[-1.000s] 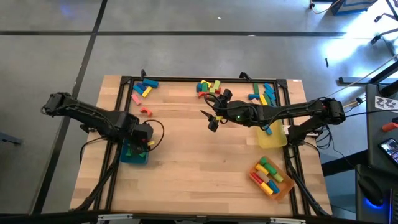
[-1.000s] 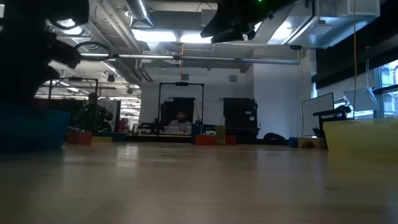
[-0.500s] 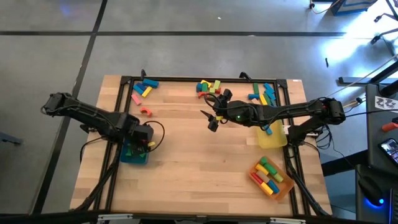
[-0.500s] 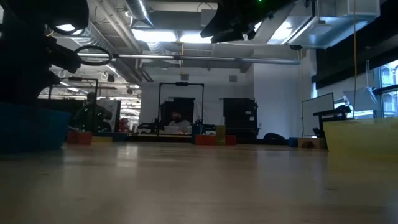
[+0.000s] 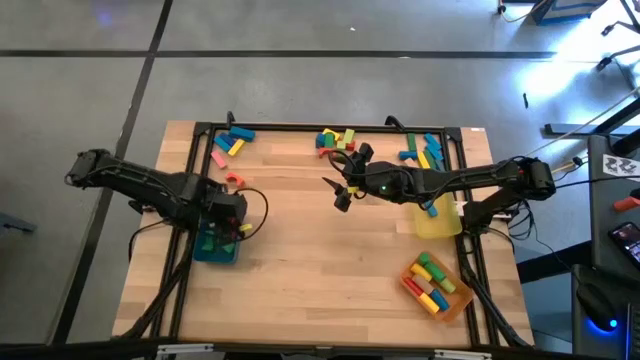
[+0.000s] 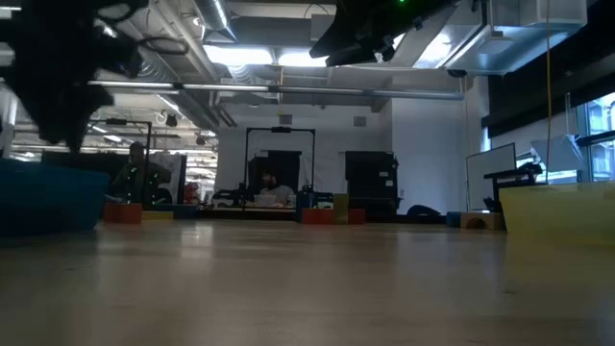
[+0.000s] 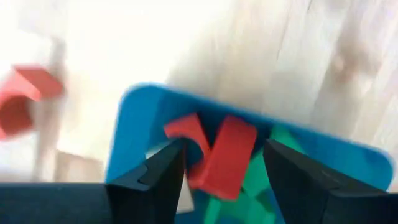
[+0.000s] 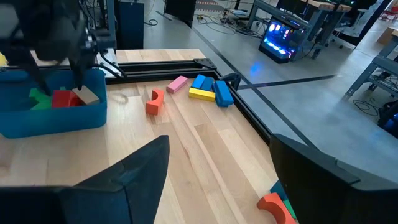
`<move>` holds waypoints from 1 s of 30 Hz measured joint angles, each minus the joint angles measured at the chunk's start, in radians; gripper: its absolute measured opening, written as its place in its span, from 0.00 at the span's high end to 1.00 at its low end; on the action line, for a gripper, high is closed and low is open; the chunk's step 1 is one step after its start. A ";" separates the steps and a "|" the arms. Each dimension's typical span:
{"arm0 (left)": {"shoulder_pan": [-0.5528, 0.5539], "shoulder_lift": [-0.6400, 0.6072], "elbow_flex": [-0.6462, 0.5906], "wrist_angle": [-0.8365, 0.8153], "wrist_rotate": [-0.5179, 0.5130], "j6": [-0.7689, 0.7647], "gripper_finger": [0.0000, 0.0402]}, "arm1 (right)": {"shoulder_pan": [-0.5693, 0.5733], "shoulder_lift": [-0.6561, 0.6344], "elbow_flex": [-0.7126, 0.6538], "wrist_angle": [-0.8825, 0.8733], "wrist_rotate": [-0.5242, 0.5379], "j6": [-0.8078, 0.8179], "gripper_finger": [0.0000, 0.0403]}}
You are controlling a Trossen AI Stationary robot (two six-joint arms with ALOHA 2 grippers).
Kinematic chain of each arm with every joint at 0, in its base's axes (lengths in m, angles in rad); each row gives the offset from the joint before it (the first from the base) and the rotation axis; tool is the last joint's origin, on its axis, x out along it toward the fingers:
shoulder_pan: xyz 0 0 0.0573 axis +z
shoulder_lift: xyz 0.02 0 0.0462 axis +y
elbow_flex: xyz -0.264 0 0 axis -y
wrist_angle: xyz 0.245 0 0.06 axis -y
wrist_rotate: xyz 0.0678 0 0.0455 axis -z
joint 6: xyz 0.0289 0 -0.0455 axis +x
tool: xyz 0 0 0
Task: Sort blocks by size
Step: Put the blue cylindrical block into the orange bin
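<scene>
Left pincer [image 7: 217,174] fingers apart; right pincer [image 5: 343,190] splayed, raised.

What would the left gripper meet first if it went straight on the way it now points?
Probably the red blocks in the teal tray: the left gripper, open, points down into it. How far above them it is remains unclear.

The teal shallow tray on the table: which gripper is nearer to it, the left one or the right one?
Left. The left gripper hangs open directly above the teal shallow tray. The right gripper waits open over the table's middle, well apart from it.
</scene>
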 joint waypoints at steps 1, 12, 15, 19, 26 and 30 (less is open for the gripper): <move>0.000 -0.003 0.014 0.002 -0.024 0.005 0.51 | 0.000 0.000 0.000 0.000 0.000 0.000 0.30; 0.073 -0.005 0.070 0.091 -0.300 0.125 0.51 | 0.000 0.000 0.000 0.000 0.000 0.000 0.30; 0.132 -0.004 0.067 0.107 -0.300 0.189 0.51 | 0.000 0.000 0.000 0.000 0.000 0.000 0.30; 0.220 -0.004 0.064 0.118 -0.300 0.260 0.51 | 0.000 0.000 0.000 0.000 0.000 0.000 0.30; 0.318 -0.004 0.064 0.298 -0.300 0.380 0.51 | 0.000 0.000 0.000 0.000 0.000 0.000 0.30; 0.327 -0.004 0.064 0.435 -0.294 0.448 0.51 | 0.000 0.000 0.000 -0.001 0.000 0.000 0.30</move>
